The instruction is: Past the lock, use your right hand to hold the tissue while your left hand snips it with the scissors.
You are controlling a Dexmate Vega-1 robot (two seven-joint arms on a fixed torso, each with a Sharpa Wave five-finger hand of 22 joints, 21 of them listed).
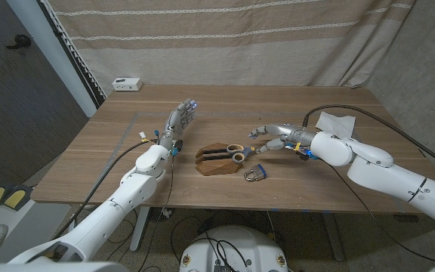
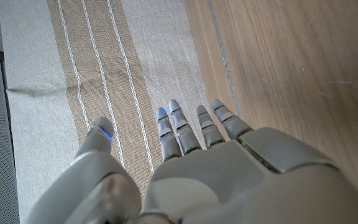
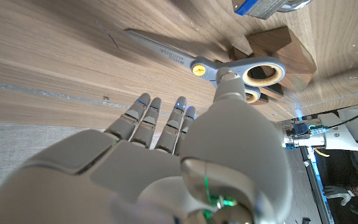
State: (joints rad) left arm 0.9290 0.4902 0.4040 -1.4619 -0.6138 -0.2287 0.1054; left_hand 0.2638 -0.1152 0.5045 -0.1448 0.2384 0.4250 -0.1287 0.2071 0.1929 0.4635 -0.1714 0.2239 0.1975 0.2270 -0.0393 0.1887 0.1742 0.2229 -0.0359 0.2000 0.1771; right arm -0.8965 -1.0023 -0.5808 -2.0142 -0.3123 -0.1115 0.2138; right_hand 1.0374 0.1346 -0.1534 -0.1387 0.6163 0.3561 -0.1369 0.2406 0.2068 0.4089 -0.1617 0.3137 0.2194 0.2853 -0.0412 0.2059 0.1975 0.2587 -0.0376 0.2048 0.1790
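Note:
The scissors (image 1: pixel 231 153) lie on a brown wooden block (image 1: pixel 216 166) at the table's middle, blades toward my right hand. In the right wrist view the scissors (image 3: pixel 197 65) show blades, pivot and a beige ring, with my thumb just at that ring. My right hand (image 1: pixel 272 139) hovers beside the handles with fingers spread, holding nothing. A blue-trimmed padlock (image 1: pixel 254 174) lies in front of the block. The white tissue (image 1: pixel 335 121) lies behind my right forearm. My left hand (image 1: pixel 180 121) is raised left of the block, fingers apart and empty, as the left wrist view (image 2: pixel 191 143) also shows.
A small white box (image 1: pixel 127 84) sits at the table's far left corner. A black cable (image 1: pixel 368 113) runs over the right side of the table (image 1: pixel 112 174) near the tissue. A striped curtain hangs behind.

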